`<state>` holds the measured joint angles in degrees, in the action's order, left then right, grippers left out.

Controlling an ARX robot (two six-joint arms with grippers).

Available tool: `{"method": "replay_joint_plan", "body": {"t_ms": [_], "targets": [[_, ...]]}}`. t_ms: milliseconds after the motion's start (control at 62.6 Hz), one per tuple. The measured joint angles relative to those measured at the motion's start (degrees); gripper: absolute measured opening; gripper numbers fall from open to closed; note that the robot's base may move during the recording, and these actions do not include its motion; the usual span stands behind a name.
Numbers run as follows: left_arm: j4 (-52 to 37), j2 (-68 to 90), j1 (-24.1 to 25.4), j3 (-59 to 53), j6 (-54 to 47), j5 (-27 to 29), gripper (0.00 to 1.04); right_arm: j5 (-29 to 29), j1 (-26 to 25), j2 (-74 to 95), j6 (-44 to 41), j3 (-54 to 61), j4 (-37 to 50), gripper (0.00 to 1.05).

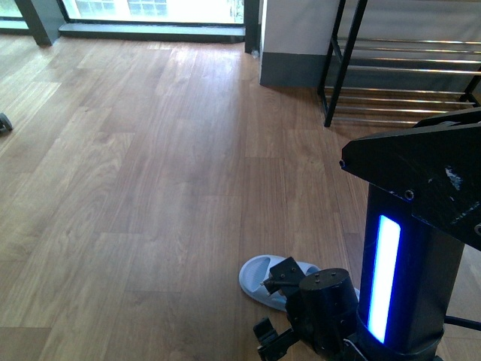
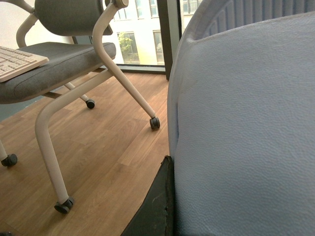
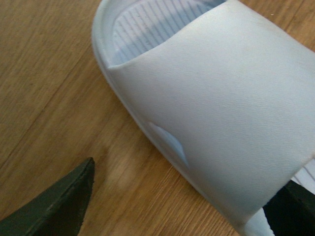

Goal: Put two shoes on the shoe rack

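Okay, the shoes here are pale blue slides, not lace-ups. One slide (image 1: 255,275) lies flat on the wood floor (image 1: 150,165), low in the front view, just beside the black column with the blue light strip (image 1: 387,278). The right gripper (image 3: 192,187) is down over it with its jaws apart. One dark finger (image 3: 59,211) sits out over bare floor, clear of the sole. The other is at the far side, tucked under the strap edge. Nothing is clamped.

The second slide (image 2: 246,123) fills most of the left wrist view, very close to the lens. One dark finger (image 2: 157,206) of the left gripper lies against its edge and the other finger is hidden, but that gripper is shut. Behind it stands a grey office chair (image 2: 59,64) with a white frame and castors, on the same wood floor.

The shoe rack (image 1: 406,69) stands against the wall at the far right, well apart from the slide on the floor. It has a black side frame and chrome rod shelves, and no shoe is on the shelves that show.
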<state>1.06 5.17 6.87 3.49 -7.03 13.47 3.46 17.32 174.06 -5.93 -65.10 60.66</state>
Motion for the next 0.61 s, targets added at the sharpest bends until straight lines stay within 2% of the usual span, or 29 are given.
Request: {"method": "replay_joint_plan", "body": {"t_ms": [160,480,560,607], "targets": [[0.0,0.0,0.0,0.0,0.0,0.0,0.02,3.9,1.2,0.0,2.0,1.0,2.1,0.59],[0.0,0.0,0.0,0.0,0.0,0.0,0.02,7.9,2.6,0.3,5.3,1.3,1.1,0.14],[0.0,0.0,0.0,0.0,0.0,0.0,0.02,8.9,2.6,0.3,6.2,1.3,0.9,0.04],[0.0,0.0,0.0,0.0,0.0,0.0,0.02,9.5,2.8,0.3,6.5,1.3,0.7,0.02]]}}
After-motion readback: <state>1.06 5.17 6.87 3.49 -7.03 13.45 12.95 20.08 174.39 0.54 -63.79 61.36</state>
